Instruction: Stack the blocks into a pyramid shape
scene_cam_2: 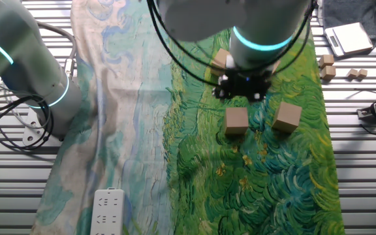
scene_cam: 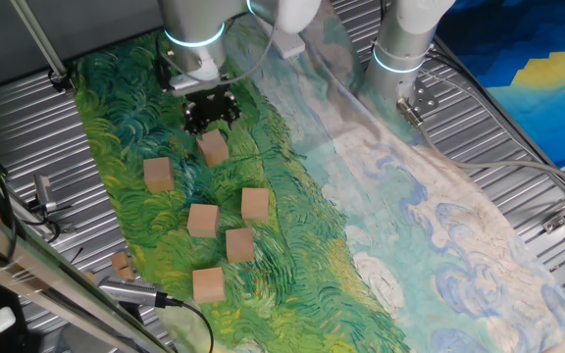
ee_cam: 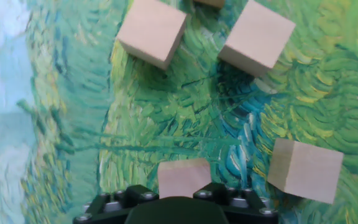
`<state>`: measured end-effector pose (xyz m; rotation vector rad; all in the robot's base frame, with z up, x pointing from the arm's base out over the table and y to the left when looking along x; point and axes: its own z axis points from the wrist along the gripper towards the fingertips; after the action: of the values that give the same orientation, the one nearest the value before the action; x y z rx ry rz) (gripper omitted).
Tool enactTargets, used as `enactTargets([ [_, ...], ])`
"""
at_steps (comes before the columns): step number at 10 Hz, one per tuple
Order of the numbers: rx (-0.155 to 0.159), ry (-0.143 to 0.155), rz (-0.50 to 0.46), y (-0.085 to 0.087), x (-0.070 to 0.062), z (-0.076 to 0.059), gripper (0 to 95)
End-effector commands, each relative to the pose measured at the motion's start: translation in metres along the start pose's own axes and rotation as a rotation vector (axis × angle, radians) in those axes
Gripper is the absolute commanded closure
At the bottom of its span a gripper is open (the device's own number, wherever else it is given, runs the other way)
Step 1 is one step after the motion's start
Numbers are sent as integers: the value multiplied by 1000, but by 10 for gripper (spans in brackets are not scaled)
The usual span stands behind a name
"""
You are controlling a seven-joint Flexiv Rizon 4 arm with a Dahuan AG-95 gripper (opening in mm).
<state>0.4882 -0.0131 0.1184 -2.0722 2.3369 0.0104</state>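
- The robot arm's tool [scene_cam: 210, 111] hangs low over the painted cloth [scene_cam: 361, 226] that covers the slatted metal table [scene_cam: 8, 127], directly above one of six tan wooden blocks [scene_cam: 213, 148].
- That block [ee_cam: 184, 177] lies just under the tool in the hand view, its near edge cut off by the black tool body; the fingers are well clear above it and do not touch it, and the tool is more than half open.
- A second block [scene_cam: 159, 175] sits near the first on the green swirls, toward the cloth's edge.
- Four more blocks lie apart from one another farther from the tool: one [scene_cam: 255, 204], one [scene_cam: 203, 220], one [scene_cam: 239, 244] and the last [scene_cam: 208, 284] closest to the cloth's end.
- None rests on another; all six lie flat on the cloth.
- In the other fixed view, the block under the tool [scene_cam_2: 236, 120] and its neighbour [scene_cam_2: 286, 117] show clearly, while the arm covers most of the rest.
- A white power strip [scene_cam_2: 108, 212] lies at the pale end of the cloth.
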Motion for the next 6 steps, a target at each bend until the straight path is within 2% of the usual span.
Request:
enactTargets([
  [1,-2,7,47,0,-19,1,950],
  [6,-3,6,121,6,-55,22,950],
])
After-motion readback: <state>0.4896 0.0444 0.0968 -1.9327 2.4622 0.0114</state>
